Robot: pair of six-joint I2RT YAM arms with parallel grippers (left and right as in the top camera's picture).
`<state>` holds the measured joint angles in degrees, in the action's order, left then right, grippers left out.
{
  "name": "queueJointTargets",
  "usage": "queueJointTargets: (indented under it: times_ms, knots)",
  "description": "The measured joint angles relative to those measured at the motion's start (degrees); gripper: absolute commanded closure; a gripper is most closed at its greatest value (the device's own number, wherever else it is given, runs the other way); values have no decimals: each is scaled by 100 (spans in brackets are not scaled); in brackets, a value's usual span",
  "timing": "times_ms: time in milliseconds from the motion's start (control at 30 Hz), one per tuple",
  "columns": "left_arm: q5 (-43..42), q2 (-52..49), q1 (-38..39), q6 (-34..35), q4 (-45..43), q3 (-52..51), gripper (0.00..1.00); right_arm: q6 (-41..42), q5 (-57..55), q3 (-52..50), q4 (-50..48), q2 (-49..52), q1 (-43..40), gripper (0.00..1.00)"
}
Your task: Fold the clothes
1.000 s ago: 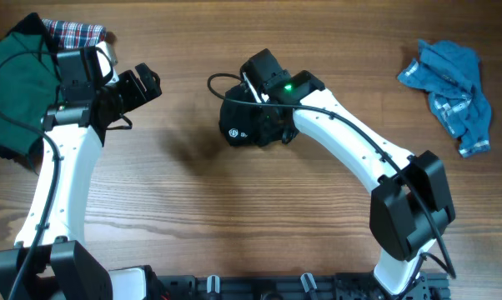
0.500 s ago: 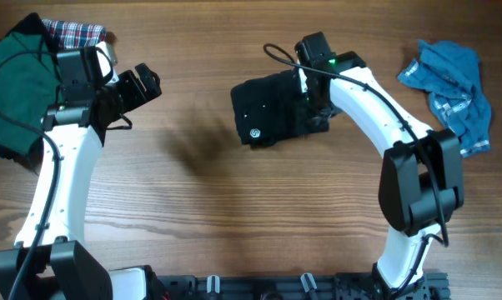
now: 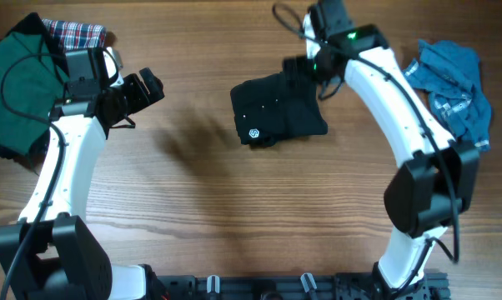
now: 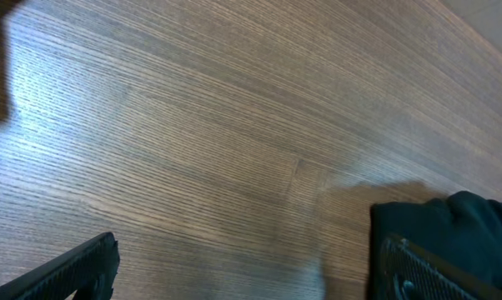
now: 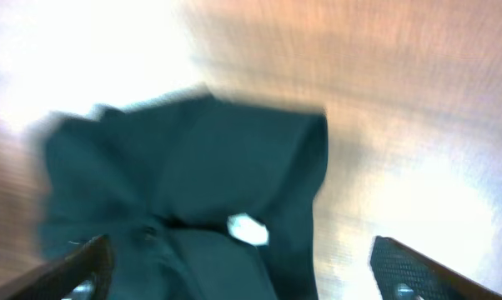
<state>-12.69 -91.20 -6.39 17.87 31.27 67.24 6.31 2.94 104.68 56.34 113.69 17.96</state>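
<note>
Your right wrist view is blurred. A green garment [image 3: 9, 92] runs off the table's [image 3: 234, 208] left edge, with a plaid cloth [image 3: 76, 33] beside it. The black shirt [image 3: 278, 108] lies bundled mid-table and the blue garment [image 3: 451, 92] far right. Your left claw [image 3: 143, 92] and right claw [image 3: 308, 71] gape wide, empty.
</note>
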Motion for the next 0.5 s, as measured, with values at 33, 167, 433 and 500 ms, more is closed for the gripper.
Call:
queueJointTargets:
  times_ms: [33,167,433,500]
  knots:
    - [-28,0,2,0,-2,0,7,-9,188,149,-70,-96,-2,57]
    - [-389,0,118,-68,-26,0,52,-15,1281,210,-365,-219,0,96]
    - [-1106,-4,693,-79,-529,0,33,-13,3547,-796,-1539,-205,0,96]
    - [-1167,-4,693,-87,-538,0,14,-103,3987,-1327,-2052,-111,0,96]
